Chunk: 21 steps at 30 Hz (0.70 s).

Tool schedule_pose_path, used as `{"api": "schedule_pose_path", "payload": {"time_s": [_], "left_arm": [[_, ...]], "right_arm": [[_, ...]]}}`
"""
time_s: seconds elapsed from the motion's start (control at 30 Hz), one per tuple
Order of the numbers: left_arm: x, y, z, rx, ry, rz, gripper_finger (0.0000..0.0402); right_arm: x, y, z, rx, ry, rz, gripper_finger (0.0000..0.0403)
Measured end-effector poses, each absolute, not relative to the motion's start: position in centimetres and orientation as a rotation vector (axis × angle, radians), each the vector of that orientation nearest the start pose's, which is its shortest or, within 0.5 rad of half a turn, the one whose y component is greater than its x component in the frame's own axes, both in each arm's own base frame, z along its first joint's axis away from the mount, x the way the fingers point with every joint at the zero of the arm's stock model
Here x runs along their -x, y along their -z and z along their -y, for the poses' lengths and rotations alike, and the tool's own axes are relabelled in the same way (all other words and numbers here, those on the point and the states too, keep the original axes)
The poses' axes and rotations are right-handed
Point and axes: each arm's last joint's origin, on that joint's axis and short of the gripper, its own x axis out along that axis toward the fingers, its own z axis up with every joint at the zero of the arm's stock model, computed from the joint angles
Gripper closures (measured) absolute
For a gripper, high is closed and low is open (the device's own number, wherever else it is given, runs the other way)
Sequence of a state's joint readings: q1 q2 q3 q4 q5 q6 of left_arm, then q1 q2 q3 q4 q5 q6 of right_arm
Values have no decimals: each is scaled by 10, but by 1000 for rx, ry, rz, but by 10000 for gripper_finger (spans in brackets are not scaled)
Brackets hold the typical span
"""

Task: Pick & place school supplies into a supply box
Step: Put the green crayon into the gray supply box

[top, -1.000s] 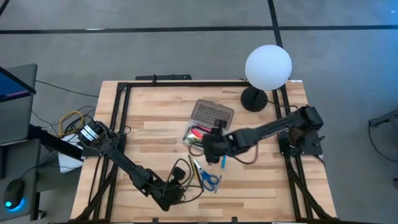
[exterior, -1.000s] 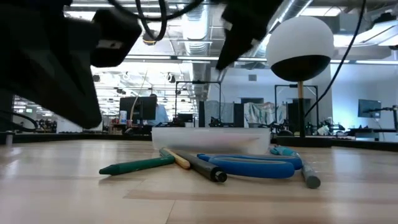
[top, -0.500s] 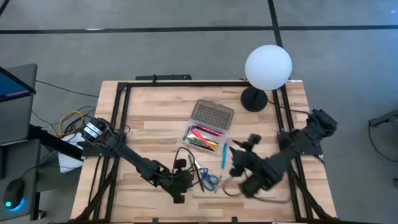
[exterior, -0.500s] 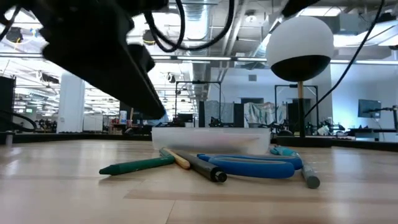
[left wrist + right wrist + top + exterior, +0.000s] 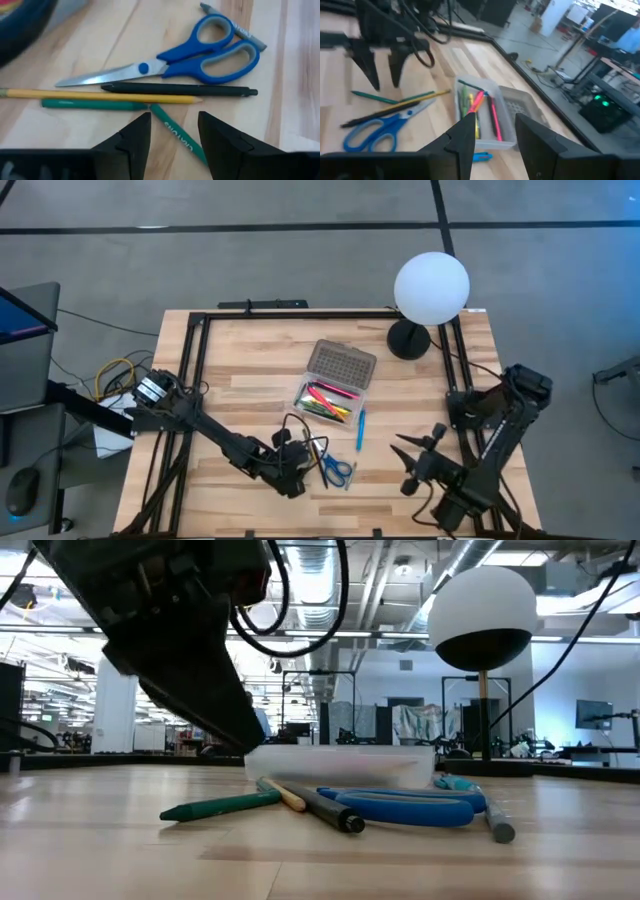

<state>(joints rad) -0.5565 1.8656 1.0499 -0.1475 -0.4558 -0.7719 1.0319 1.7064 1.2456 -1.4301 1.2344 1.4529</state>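
Currently, on the table (image 5: 240, 395): loose supplies and an open supply box.
Left hand (image 5: 172, 131): fingers spread apart, holding nothing, hanging low over the loose supplies near the front middle of the table; in the high view it sits at (image 5: 290, 465).
Right hand (image 5: 492, 132): fingers parted, nothing between them, raised off the table toward the front right, well apart from the supplies; seen from above at (image 5: 415, 455).
Scissors (image 5: 200, 52): blue handles, closed, lying flat, blades pointing away from the handles along the wood.
Black pen (image 5: 180, 90): lies just beside the scissors, roughly parallel to the blades.
Yellow pencil (image 5: 100, 96): lies alongside the black pen, touching or nearly so.
Green pencil (image 5: 90, 104): next to the yellow pencil.
Green crayon (image 5: 177, 134): angled across, its end between the left hand's 2 fingers in the wrist view.
Grey marker (image 5: 235, 30): partly behind the scissor handles.
Supply box (image 5: 328, 398): behind the loose pile, lid (image 5: 342, 364) swung open away from it; pink, green and yellow pens lie inside.
Blue pen (image 5: 360, 430): on the table just right of the box.
Globe lamp (image 5: 430, 288): at the back right corner.
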Motion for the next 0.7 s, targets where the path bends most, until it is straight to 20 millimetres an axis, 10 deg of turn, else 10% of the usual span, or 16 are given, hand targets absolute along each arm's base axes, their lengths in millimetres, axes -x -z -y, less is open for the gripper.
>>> {"api": "schedule_pose_path", "payload": {"time_s": [0.7], "left_arm": [[-305,-115,181,198,-275,-961,244]], "right_arm": [[-155,-226,-234,276,507,-390,285]]}}
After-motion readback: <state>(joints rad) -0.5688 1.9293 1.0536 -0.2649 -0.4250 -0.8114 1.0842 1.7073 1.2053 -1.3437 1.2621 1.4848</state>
